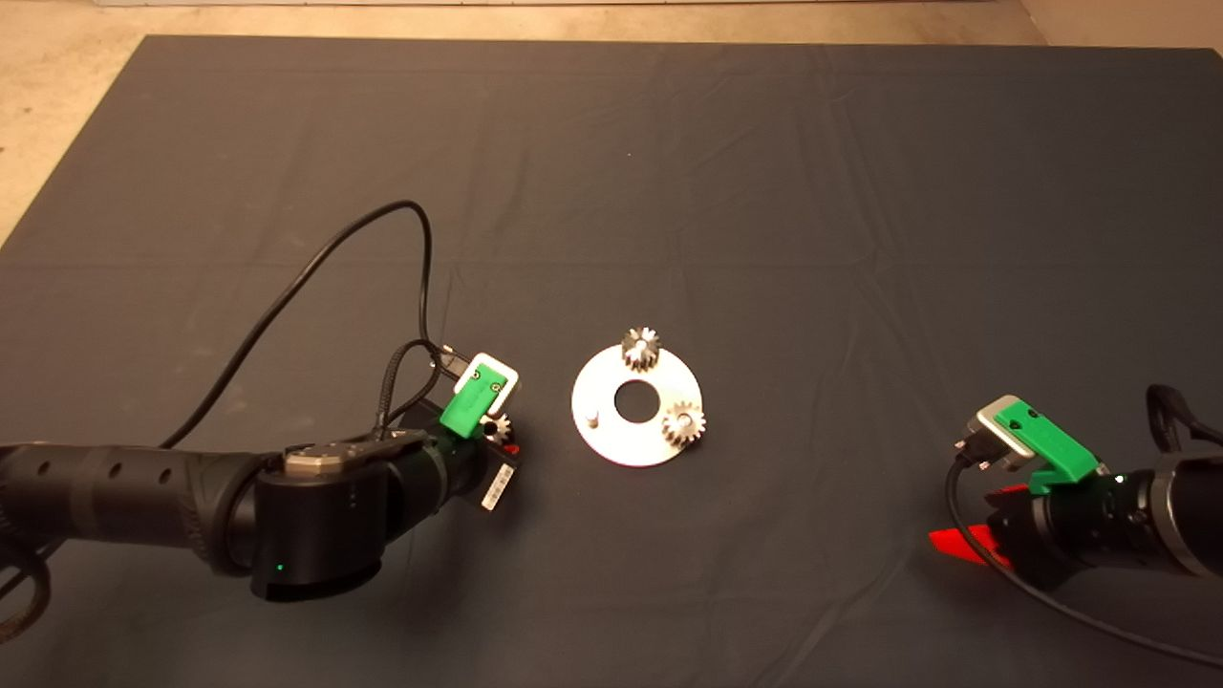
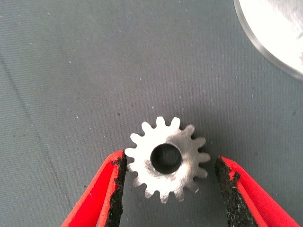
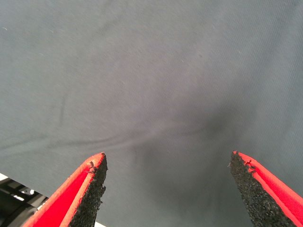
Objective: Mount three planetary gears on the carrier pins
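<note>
The carrier disc (image 1: 611,440) lies flat mid-mat, and its rim (image 2: 274,33) also shows in the left wrist view. Two planetary gears (image 1: 641,347) (image 1: 684,424) sit on carrier pins; one pin (image 1: 592,418) stands bare. A third gear (image 2: 165,158) (image 1: 497,427) lies flat on the mat just left of the disc. My left gripper (image 2: 170,161) (image 1: 502,438) is open around it, one pad (image 2: 119,175) close against the teeth and the other pad (image 2: 226,182) a little apart. My right gripper (image 3: 168,161) (image 1: 965,535) waits open over bare mat at the lower right.
The dark mat (image 1: 764,191) covers the table, with pale floor beyond its far edge. A black cable (image 1: 315,263) loops up from the left arm, left of the disc.
</note>
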You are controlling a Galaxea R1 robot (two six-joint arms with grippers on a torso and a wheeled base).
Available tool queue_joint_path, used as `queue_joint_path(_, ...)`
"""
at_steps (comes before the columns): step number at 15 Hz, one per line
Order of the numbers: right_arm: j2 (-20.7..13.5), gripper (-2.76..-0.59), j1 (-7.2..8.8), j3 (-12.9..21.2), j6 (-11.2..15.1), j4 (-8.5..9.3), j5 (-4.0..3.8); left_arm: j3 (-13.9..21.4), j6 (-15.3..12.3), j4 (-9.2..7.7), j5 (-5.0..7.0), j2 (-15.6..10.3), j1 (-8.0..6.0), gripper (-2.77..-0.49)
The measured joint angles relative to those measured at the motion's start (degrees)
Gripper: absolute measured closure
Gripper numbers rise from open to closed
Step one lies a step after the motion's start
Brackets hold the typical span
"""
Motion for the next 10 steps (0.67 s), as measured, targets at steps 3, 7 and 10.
queue_joint_path(3,0.02,-1.92,-0.11,0.11,0.0,0.0,0.39,0.0,0.05,0.0,0.02,-0.02,0.0,-1.11)
queue_joint_path(7,0.13,-1.92,-0.93,0.16,-0.02,0.09,1.02,0.0,0.05,0.02,0.05,0.0,0.15,-1.03)
queue_joint_path(10,0.11,-1.92,-0.96,0.2,-0.04,0.12,1.07,0.0,0.05,0.16,0.09,-0.02,0.28,-0.98)
